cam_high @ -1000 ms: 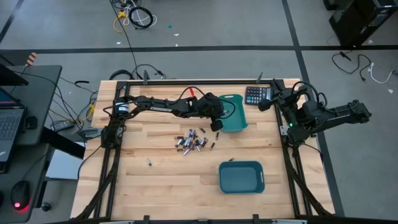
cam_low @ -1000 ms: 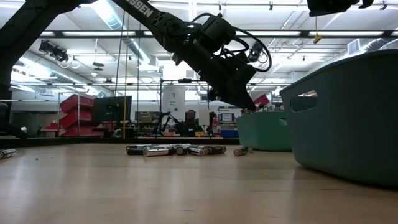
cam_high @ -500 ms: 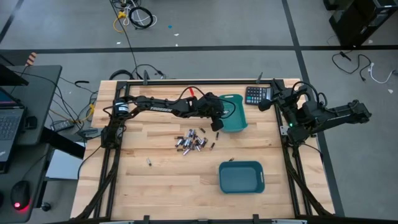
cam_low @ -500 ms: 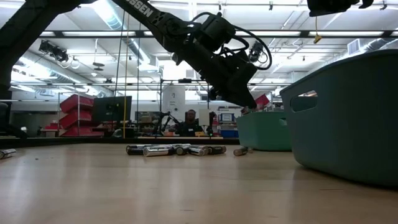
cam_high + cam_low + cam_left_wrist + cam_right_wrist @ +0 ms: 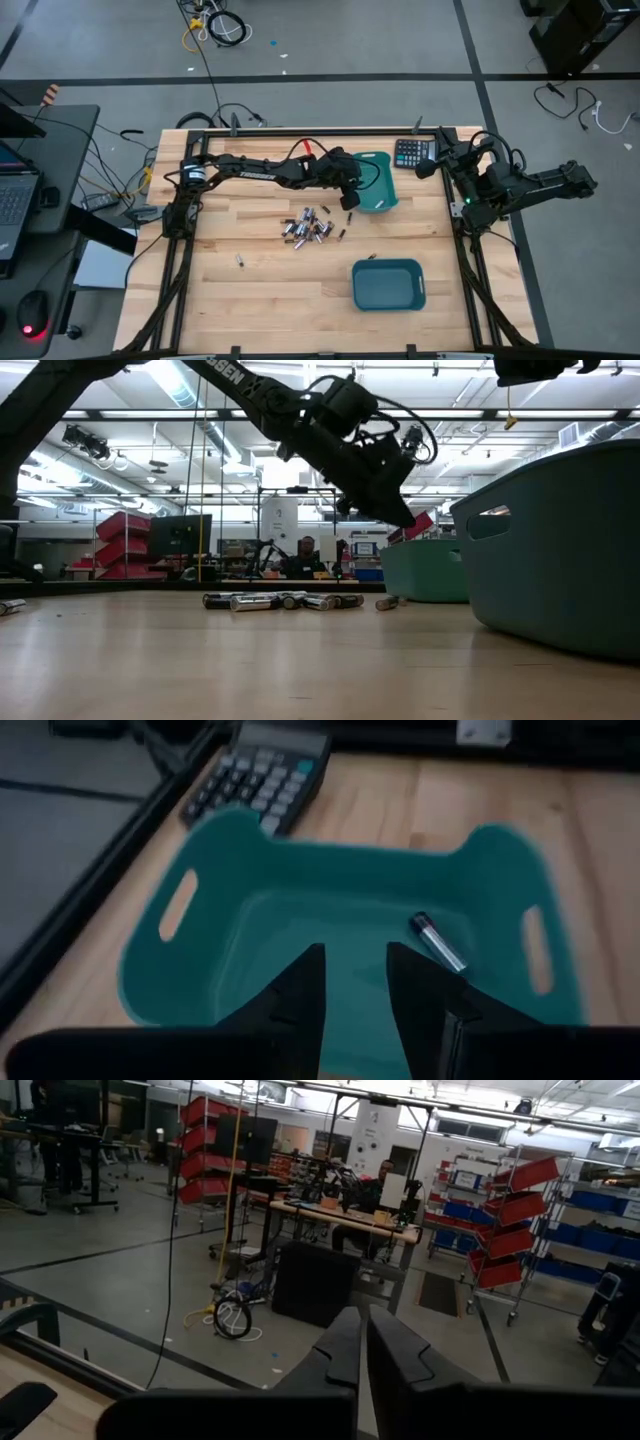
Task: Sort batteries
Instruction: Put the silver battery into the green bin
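Above the table's far side, the left gripper hangs at the left rim of the far teal bin; the battery heap lies just left of it, the right gripper parked beside the calculator. Level view: arm above the cells. Wrist view: fingers parted, empty, one battery in the bin; rise clear before returning.

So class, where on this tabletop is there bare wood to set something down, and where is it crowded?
Free: the near-left wood between the lone battery and the front edge, and the strip left of the near teal bin. Crowded: the battery pile mid-table, and the far side, where the left claw hangs by the far teal bin and calculator.
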